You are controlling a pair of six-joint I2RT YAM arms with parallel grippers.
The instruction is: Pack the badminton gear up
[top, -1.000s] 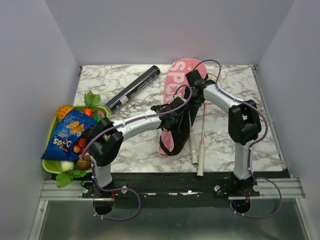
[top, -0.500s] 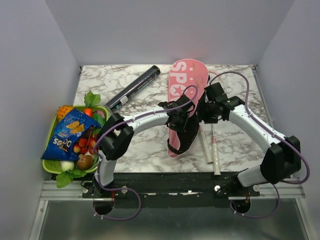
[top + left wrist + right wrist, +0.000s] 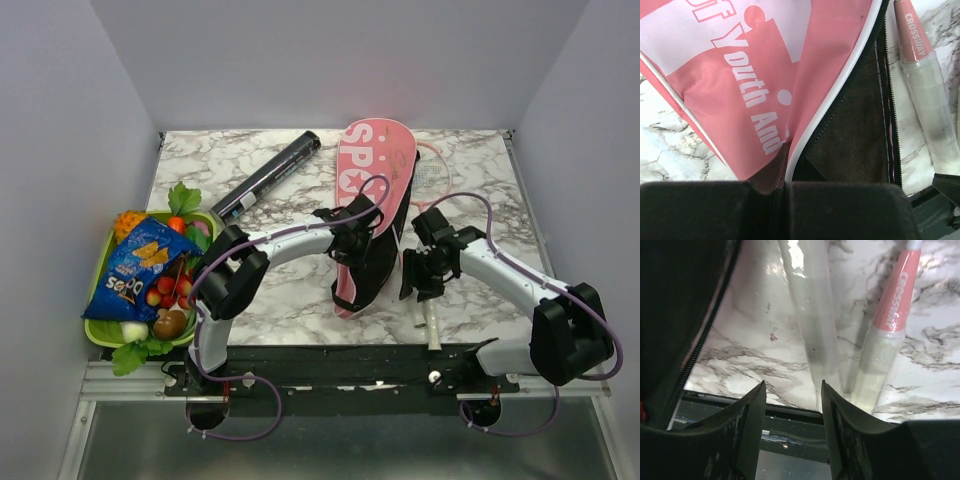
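Clamping pink bag (image 3: 755,90) rim, left tool (image 3: 785,186), right tool (image 3: 792,390) spread over racket handles (image 3: 812,325)

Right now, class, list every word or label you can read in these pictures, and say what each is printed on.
"SPO", rest hidden: pink bag, top view.
"Youth And": same bag, left wrist view.
"CROSSWAY": racket handle collar.
Snack packet logo and black tube label: too small to read.

The pink bag (image 3: 372,165) lies with its near end open, black inside. Two thin rackets (image 3: 812,315) with white handles lie side by side just right of it. The long black tube (image 3: 268,176) lies slanted, left of it.
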